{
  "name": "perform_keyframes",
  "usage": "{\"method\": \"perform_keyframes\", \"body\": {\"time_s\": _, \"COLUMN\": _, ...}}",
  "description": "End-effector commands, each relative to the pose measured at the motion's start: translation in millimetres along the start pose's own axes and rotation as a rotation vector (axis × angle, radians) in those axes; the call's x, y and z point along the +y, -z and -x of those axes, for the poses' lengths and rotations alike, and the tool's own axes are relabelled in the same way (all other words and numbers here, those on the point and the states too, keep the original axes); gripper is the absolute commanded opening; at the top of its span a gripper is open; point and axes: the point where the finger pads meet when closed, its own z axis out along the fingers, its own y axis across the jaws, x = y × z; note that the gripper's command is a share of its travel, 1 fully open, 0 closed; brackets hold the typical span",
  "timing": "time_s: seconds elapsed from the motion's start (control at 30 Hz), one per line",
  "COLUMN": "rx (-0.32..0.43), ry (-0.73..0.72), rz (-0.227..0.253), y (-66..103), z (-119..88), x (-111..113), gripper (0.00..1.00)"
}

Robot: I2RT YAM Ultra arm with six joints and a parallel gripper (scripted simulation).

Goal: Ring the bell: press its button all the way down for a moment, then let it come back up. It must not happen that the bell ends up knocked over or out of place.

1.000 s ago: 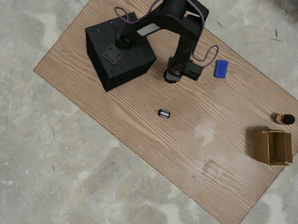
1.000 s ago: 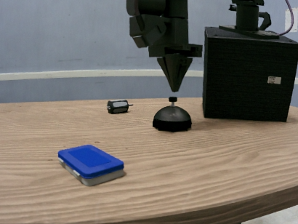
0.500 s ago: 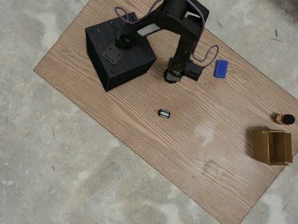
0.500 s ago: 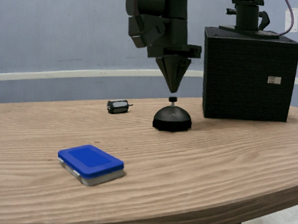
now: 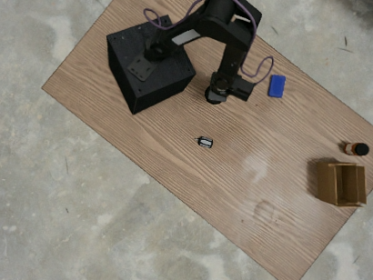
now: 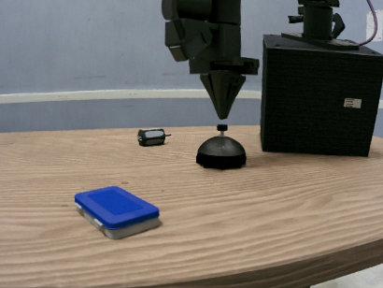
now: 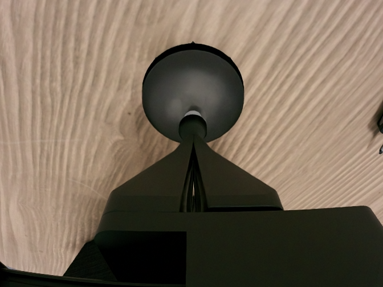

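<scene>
Claw (image 6: 222, 118) (image 7: 193, 143) closed, empty, just above the button (image 6: 222, 127) (image 7: 192, 126) of the upright bell (image 5: 213, 101) (image 6: 220, 149) (image 7: 193, 83) on the bench (image 5: 159, 150) (image 6: 187, 196) (image 7: 61, 123); a straight, centred, gentle press, then lift, seemed best.
</scene>
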Motion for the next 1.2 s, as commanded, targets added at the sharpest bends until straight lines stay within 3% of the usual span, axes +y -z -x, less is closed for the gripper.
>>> {"method": "perform_keyframes", "body": {"time_s": 0.0, "rx": -0.045, "ry": 0.005, "rz": -0.014, "y": 3.5, "z": 18.0, "x": -3.8, "gripper": 0.00}}
{"method": "perform_keyframes", "body": {"time_s": 1.17, "rx": -0.037, "ry": 0.004, "rz": -0.012, "y": 1.9, "z": 17.1, "x": -2.8, "gripper": 0.00}}
